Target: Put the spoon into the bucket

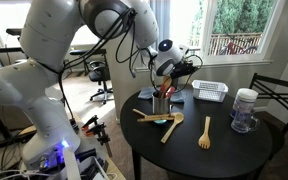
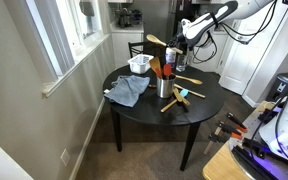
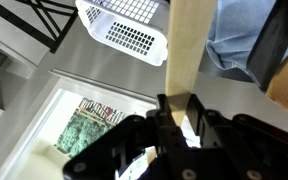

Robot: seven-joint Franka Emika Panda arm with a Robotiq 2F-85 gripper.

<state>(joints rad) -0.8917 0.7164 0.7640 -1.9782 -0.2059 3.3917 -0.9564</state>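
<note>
Your spoon [image 3: 189, 45] is smooth pale wood; bucket [image 2: 166, 88] shiny metal; basket [image 3: 132, 30] white slotted plastic; cloth [image 2: 127, 91] soft, matt.

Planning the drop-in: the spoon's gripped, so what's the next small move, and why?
Probably lower the gripper toward the bucket, bringing the spoon over its mouth. The jaws are shut on the wooden handle, and the spoon is held in the air well above the bucket's rim, so releasing now would likely miss.

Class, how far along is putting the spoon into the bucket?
Done: the gripper is shut on the wooden spoon, which is clear of the table. In hand: holding it in the air near the bucket. Left: lower it into the bucket and release.
</note>
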